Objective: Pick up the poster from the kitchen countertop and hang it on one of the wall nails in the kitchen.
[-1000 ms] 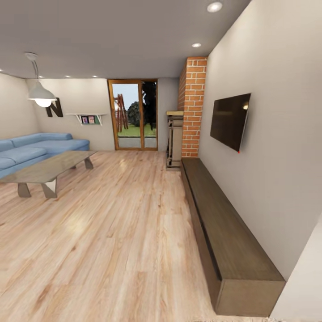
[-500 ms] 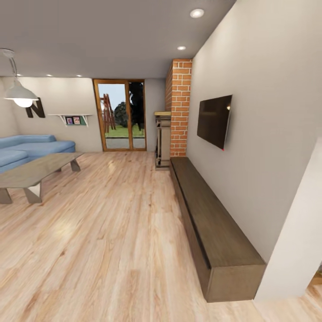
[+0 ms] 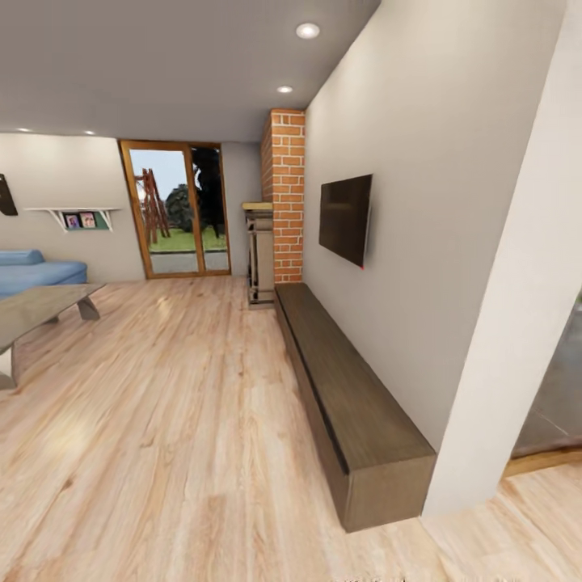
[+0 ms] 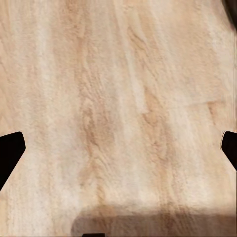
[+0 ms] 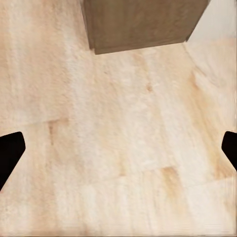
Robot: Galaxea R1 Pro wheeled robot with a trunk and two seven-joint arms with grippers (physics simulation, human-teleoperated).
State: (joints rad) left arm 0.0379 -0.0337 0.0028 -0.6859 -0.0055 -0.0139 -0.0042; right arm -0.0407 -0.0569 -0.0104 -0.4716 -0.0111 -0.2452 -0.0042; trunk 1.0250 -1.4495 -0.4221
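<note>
The poster, the kitchen countertop and the wall nails are out of view; I am in a living room with a pale wooden floor [image 3: 178, 420]. In the left wrist view my left gripper [image 4: 118, 153] is open, its dark fingertips [image 4: 10, 150] far apart above bare floorboards. My right gripper [image 5: 118, 153] is also open and empty over the floor, close to the end of a low dark wooden bench [image 5: 143, 22].
The long low bench [image 3: 347, 396] runs along the right wall under a wall television [image 3: 345, 218]. A white wall corner [image 3: 517, 323] stands at the right, with an opening [image 3: 558, 396] behind it. Brick column [image 3: 284, 194], glass door [image 3: 174, 208], blue sofa [image 3: 36, 273] and coffee table [image 3: 32, 311] lie farther off.
The whole head view has swung to the right: sofa, table and lamp slid off to the left, and the white wall corner and the opening came in at the right. The camera moved, not the furniture.
</note>
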